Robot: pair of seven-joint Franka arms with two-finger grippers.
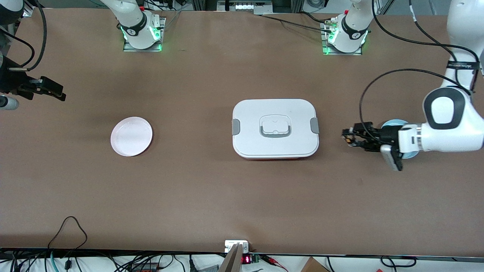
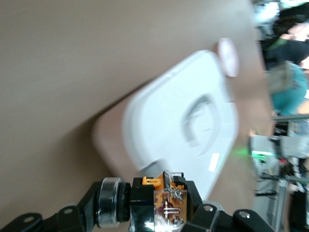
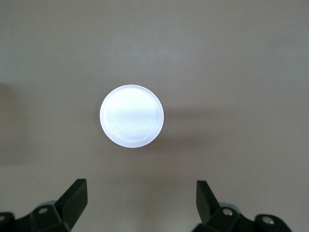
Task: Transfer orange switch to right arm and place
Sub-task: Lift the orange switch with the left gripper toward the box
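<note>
While the transfer is not yet made, the findings are recorded as follows.

Orange switch: held in the left gripper, clamped between its fingers; in the left wrist view the orange body and metal terminals are seen pinched between the pads. It is carried in the air toward the right arm's end of the table, over bare table beside the white lidded container.

Left gripper: closed on the switch, its fingers pointed along the table toward the container and the right arm's end. A pale blue plate is partly hidden under the wrist.

Right gripper: seen at the right arm's end of the table, its fingers spread wide with nothing between them. In the right wrist view it looks down on the white plate.

Governing relation: the switch lies well apart from the right gripper, with the container and the white plate between them along the table's length. The left arm is by far the nearer.

Judgement: a handover is judged to require both grippers to be brought together, probably over the container.

Risk: the part is tiny, so little free surface is left for a second grasp.
</note>
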